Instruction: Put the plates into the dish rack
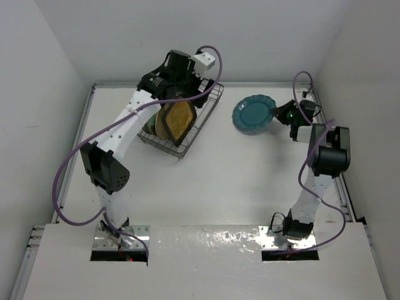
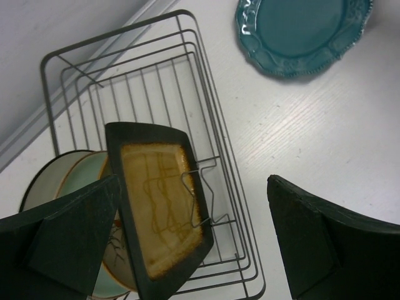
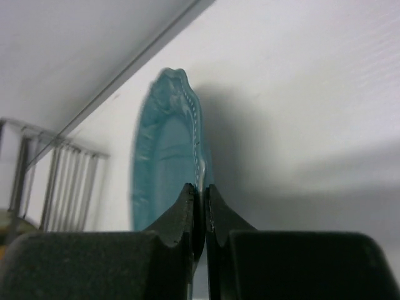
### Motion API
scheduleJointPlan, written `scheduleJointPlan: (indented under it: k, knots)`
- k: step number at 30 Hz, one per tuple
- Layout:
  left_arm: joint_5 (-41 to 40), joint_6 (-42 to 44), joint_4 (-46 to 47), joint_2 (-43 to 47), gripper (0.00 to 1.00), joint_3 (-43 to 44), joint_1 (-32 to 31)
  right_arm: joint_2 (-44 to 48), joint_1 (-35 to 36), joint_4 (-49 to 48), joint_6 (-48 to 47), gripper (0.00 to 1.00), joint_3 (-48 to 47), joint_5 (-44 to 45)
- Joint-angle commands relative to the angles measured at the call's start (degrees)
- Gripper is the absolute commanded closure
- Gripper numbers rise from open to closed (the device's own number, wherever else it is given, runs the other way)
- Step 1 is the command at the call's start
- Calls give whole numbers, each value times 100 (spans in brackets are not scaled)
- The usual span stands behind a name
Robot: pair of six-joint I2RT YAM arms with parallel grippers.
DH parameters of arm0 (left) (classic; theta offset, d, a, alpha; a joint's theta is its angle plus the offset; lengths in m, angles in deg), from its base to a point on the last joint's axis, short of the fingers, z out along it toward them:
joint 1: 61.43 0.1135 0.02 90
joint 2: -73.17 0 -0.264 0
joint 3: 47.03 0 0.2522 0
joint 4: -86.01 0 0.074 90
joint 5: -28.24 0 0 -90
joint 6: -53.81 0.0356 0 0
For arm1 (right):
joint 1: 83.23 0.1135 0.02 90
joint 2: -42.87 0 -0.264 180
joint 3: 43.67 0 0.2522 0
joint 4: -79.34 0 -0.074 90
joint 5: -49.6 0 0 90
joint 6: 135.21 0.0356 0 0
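Note:
The dark wire dish rack [image 1: 206, 115] stands at the back left and also shows in the left wrist view [image 2: 187, 81]. The square amber plate [image 2: 159, 206] stands on edge in it, and round plates stand behind it: a cream floral one [image 2: 115, 250] and a pale aqua one [image 2: 84, 178]. My left gripper [image 2: 194, 237] hangs open and empty just above the rack [image 1: 178, 94]. The scalloped teal plate [image 1: 253, 114] is on the table right of the rack. My right gripper [image 3: 203, 194] is shut on its right rim [image 1: 277, 115]. I cannot tell whether the plate [image 3: 162, 169] is lifted.
White walls close the table at the back and both sides. The back wall edge runs just behind the rack and the teal plate. The left arm's purple cable [image 1: 187, 97] drapes across the rack's top.

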Motion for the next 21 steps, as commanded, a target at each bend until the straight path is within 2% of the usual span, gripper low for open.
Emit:
scheduleJointPlan:
  k: [1, 4, 9, 13, 21]
  knots:
    - [581, -179, 206, 214, 1, -140, 27, 1334, 98, -1368, -425, 100, 994, -271]
    - [934, -180, 223, 328, 1, -325, -43, 1899, 159, -1554, -565, 100, 1803, -270]
    - [1013, -13, 249, 452, 2, -632, -350, 2945, 204, -1546, -951, 100, 2726, -525]
    - [987, 172, 390, 496, 2, -782, -745, 3481, 221, -1265, -1198, 100, 2904, -1069]
    - [1627, 409, 996, 356, 2, -1125, -852, 4493, 230, -615, -1550, 100, 3150, -1737]
